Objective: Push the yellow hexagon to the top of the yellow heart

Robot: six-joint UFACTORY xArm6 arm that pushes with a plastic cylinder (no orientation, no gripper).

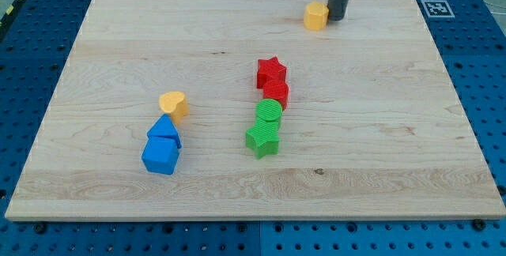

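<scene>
My tip (337,19) sits just right of the yellow hexagon (316,16), at the wooden tabletop's (395,129) top edge; there is no gripper. The hexagon looks light, rigid plastic and should slide easily on smooth wood. I'd push a flat side, centred, toward the rounded yellow heart (173,103), well away lower-left.
</scene>
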